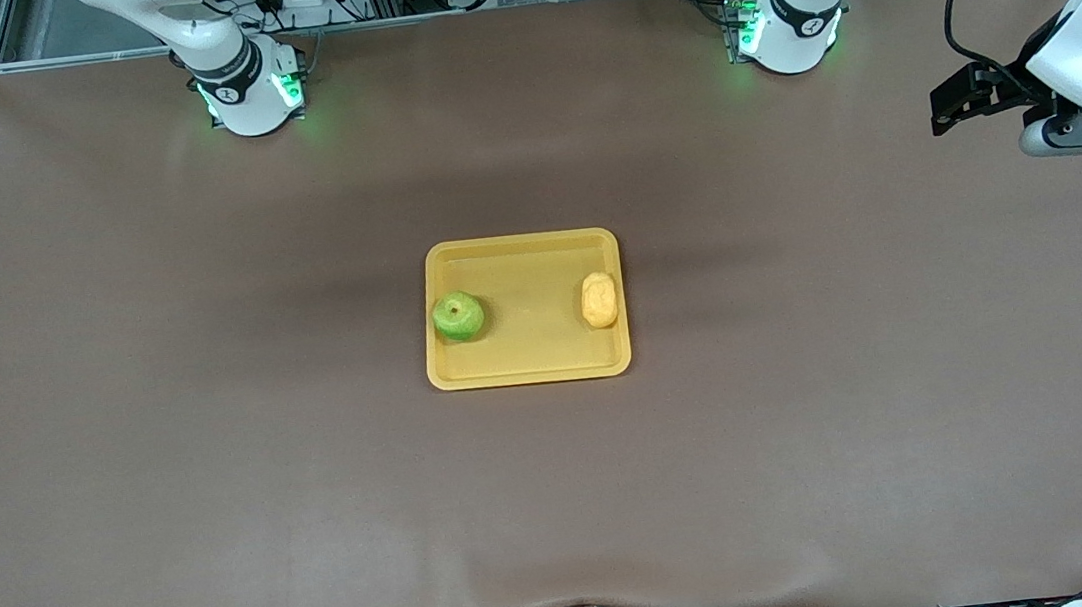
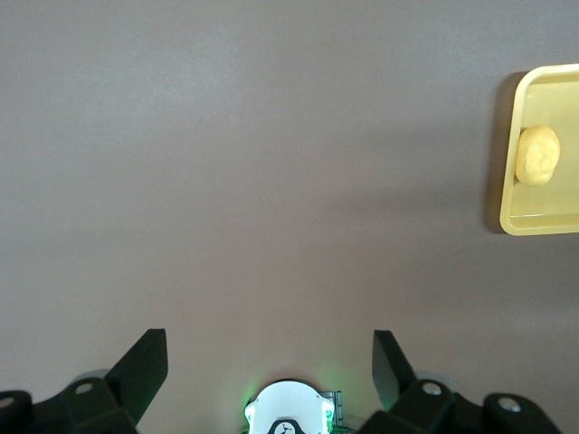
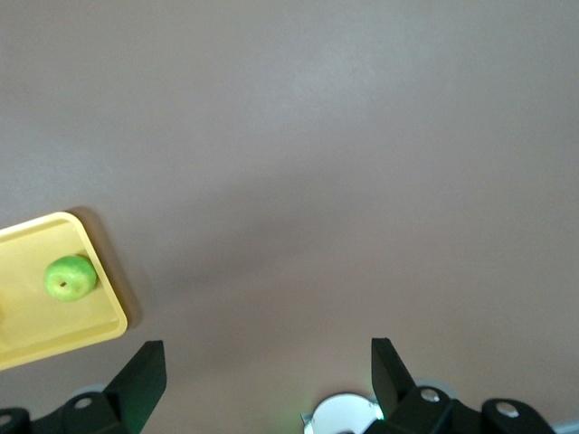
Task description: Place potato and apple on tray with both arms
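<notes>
Looking done from here: both items sit on the tray (image 1: 529, 365), mid-bench.

Right hand (image 3: 262, 357): parked high over bare bench (image 1: 168, 483) toward the right arm's end, fingers spread wide, nothing in them. It barely shows in the front view, at the edge.

Apple (image 1: 458, 316): on the tray's end toward the right arm, touching the rim, presumably since that arm dropped it at its closest reach.

Potato (image 1: 599, 299): mirror case, at the end toward the left arm, just beside the rim, well apart from the apple.

Left hand (image 2: 270, 357): up over bare bench at the left arm's end, wide open, empty. Both arms look clear of the tray, waiting.
</notes>
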Motion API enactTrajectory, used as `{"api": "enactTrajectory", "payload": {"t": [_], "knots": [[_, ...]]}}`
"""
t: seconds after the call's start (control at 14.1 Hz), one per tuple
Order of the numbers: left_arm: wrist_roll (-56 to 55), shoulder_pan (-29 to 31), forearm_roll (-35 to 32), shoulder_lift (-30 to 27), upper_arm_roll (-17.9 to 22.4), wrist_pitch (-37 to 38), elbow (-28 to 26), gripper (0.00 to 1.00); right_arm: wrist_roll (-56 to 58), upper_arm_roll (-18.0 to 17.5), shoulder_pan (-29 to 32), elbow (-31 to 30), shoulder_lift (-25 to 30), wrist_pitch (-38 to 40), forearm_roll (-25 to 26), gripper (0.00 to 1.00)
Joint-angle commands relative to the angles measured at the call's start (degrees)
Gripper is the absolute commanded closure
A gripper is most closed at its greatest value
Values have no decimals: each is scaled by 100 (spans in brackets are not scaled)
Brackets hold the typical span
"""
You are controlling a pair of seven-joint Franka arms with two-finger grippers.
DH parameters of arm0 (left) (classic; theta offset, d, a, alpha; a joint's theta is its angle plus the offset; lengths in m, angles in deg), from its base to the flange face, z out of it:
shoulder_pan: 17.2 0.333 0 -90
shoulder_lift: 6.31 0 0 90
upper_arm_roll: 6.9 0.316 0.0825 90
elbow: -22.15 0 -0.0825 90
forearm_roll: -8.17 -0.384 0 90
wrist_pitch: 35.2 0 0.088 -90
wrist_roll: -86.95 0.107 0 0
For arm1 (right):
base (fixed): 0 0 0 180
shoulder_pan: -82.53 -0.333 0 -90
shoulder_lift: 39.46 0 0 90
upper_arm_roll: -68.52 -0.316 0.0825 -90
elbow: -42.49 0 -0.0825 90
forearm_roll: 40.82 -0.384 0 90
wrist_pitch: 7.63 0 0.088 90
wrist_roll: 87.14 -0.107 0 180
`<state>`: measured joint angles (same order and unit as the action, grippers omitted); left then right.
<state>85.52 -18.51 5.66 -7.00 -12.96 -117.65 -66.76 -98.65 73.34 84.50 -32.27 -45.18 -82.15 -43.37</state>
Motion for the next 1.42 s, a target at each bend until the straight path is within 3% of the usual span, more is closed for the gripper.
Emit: {"api": "enactTrajectory", "payload": {"t": [0.0,0.28,0.42,0.64,1.34], "knots": [[-94,34,22,-19,-18,-174,67,0,156,-68,-56,-1469,1010,-625,194,0],[-94,78,14,-1,-18,-404,59,0,517,-68,-74,-1656,1135,-766,203,0],[-94,78,14,7,-18,-404,58,0,613,-95,-74,-1430,1065,-749,246,0],[-86,78,14,16,-18,-430,67,0,1640,-42,32,-1103,880,-705,449,0],[-94,78,22,16,-18,-430,67,0,1616,-42,-126,-1032,845,-547,378,0]]}}
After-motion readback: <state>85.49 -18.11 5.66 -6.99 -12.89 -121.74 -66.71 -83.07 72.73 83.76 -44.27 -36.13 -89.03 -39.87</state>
